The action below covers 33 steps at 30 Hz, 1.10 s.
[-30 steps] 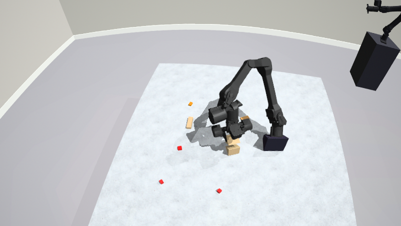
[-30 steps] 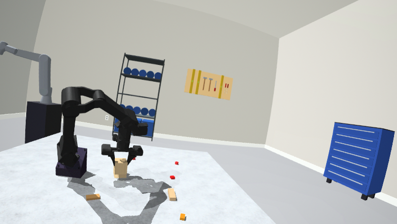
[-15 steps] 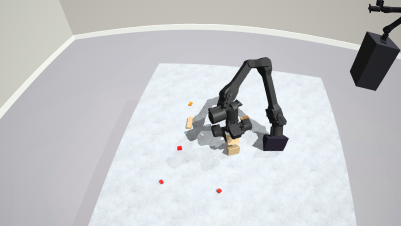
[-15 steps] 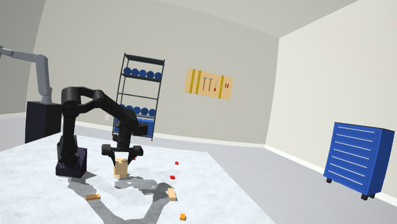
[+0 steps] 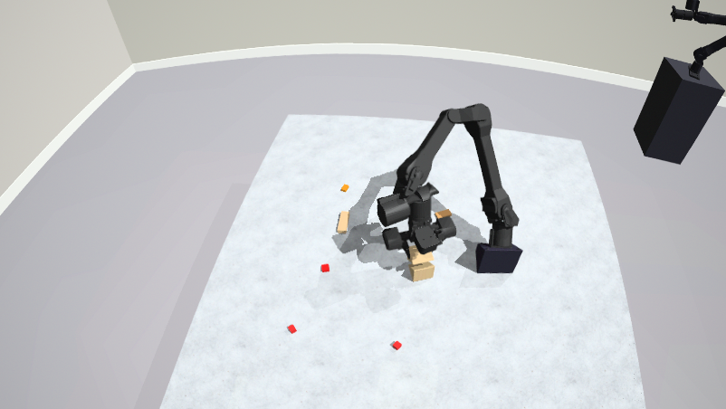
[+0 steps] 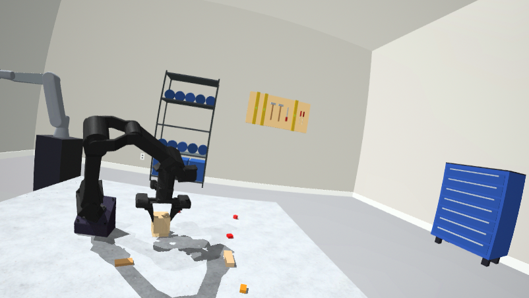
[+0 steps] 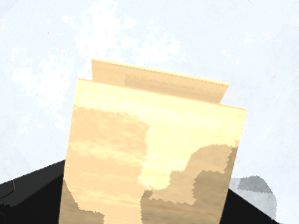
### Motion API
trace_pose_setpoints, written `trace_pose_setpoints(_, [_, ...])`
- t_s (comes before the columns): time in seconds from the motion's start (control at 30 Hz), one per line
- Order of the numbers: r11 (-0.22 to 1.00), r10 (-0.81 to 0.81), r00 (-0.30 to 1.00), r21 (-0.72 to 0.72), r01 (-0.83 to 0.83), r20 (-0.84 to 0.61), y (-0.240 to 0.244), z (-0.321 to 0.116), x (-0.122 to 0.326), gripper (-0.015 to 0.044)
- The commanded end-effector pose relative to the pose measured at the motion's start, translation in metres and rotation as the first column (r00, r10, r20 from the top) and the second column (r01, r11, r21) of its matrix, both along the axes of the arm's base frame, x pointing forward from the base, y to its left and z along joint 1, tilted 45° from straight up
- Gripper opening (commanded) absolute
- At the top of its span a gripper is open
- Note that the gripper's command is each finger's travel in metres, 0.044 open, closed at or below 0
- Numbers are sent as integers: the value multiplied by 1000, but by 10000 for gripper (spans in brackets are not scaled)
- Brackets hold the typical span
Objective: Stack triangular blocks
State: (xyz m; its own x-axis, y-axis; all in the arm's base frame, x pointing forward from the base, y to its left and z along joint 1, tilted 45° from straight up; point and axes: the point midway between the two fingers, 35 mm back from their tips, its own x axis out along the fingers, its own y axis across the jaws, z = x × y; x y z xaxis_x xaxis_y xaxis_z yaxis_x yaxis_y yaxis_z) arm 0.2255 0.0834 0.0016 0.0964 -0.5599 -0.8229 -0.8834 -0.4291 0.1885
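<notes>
step: placing, I have the upper block [image 5: 421, 254] [image 6: 161, 218] [image 7: 149, 153] over the lower block [image 5: 422, 271] [image 6: 160, 233] [image 7: 159, 81]; full seating not confirmed
claw: my gripper [image 5: 421, 251] [image 6: 161, 218] is clenched on the upper block, a finger on either side in exterior view
lower block: in top view at about 4 o'clock from the mat's middle, 8 o'clock from the arm's base [image 5: 501, 259] [image 6: 107, 218]; part of it shows past the upper block's 12 o'clock edge in wrist view
fit: edges not lined up in wrist view, a strip of lower block sticks out; slope contact hidden, can't tell
next move: I judge a small shift toward wrist-view 12 o'clock, ends matched, then gentle lowering, release, straight lift clear
risk: pressing while offset could shove the lower block
loose bits: pale plank [image 5: 343, 222] [image 6: 229, 258] at 10 o'clock of the claw in top view, well apart
text: no brands, labels or writing I can read
</notes>
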Motion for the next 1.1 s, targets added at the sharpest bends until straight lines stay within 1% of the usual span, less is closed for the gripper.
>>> trace_pose_setpoints(0.0, [1000, 5, 1000, -4, -5, 0, -1, -2, 0, 0])
trace_pose_setpoints(1.07, [1000, 5, 1000, -5, -5, -1, -8, -16, 0, 0])
